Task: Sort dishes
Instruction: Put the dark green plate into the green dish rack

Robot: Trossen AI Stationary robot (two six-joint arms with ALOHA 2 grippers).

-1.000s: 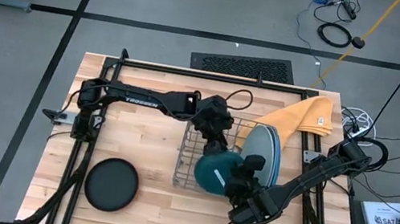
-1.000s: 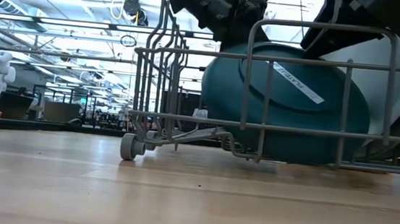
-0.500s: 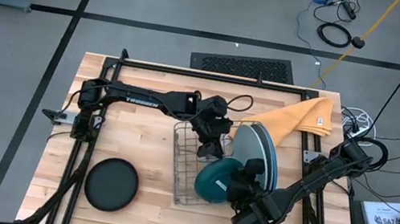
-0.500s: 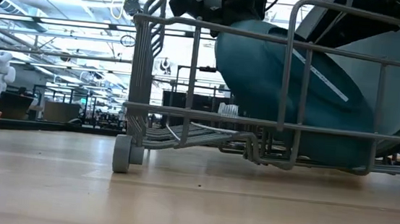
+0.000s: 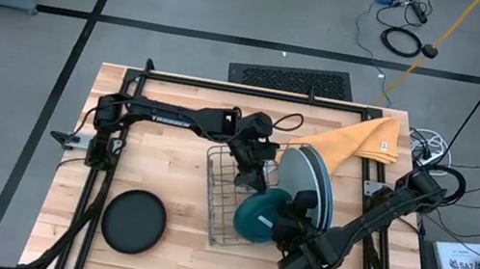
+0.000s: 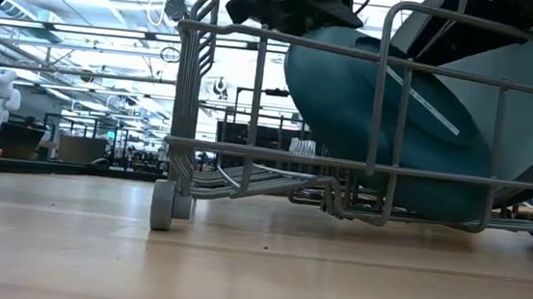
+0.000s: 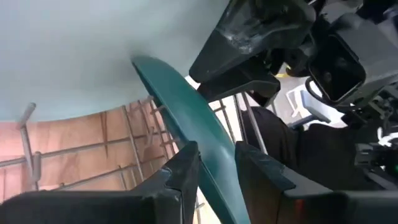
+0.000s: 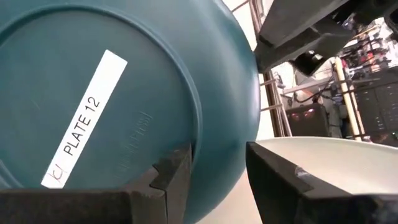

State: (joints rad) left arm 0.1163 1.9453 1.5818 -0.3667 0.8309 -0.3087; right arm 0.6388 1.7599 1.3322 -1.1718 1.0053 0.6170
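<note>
wire rack [image 5: 231, 197] at tabletop [image 5: 169, 152] middle; small plate [image 5: 257, 218] tilted inside it, rim between left gripper [image 7: 214, 162] fingers, right gripper [image 8: 217, 165] on its other edge. large plates [image 5: 308, 185] stacked on edge in right part of rack. cloth [image 5: 361, 140] behind them. another plate [image 5: 134, 220] flat at front left.

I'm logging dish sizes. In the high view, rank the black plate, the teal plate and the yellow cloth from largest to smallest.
1. Yellow cloth, though folded and partly hidden by plates.
2. Black plate, about as big; too close to call.
3. Teal plate, tilted in the rack, so it may look smaller.
</note>
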